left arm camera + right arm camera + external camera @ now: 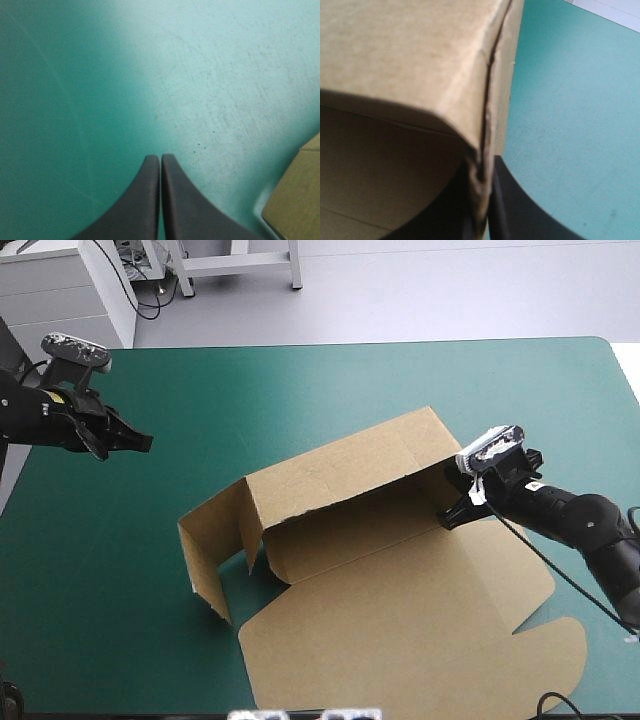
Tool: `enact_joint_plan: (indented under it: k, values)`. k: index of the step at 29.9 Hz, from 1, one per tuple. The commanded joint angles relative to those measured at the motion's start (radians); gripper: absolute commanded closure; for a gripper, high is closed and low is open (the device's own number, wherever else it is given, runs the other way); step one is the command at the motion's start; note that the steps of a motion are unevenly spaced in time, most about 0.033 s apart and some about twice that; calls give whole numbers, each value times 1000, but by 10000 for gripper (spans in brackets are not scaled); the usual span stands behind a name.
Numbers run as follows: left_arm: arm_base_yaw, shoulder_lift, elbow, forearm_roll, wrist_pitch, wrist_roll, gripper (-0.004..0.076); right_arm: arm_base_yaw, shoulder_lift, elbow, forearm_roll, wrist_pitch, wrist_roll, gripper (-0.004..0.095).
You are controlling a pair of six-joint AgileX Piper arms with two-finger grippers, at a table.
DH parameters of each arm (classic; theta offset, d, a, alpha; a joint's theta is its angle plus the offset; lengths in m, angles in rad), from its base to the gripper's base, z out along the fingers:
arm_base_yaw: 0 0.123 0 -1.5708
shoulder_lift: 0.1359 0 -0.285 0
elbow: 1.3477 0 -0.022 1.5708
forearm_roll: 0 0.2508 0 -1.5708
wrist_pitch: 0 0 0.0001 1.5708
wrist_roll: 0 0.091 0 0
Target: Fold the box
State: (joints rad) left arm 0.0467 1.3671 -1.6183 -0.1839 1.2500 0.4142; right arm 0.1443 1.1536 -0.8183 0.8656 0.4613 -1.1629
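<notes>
Wall of the box [410,60] partly hides the right pincer [482,192] clamping it

Table [300,380], teal-green cover; box [400,590] on it, centre-right, walls partly raised.

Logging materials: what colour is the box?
The box is plain brown, unprinted; the high view shows it best.
</notes>
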Motion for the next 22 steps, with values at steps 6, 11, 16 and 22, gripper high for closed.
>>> enact_joint_plan:
  k: [6,11,16,22]
  values:
    - [0,-31,-21,-27,-45,-1,731,2,0,-242,-426,220,554,927]
    - [-1,-31,-21,-43,-45,-1,731,2,97,-429,-586,443,780,927]
    - [-1,-34,-21,-58,-43,-1,731,2,246,-569,-644,588,857,927]
    - [-1,-54,-21,-58,-46,-1,731,2,429,-690,-644,660,894,927]
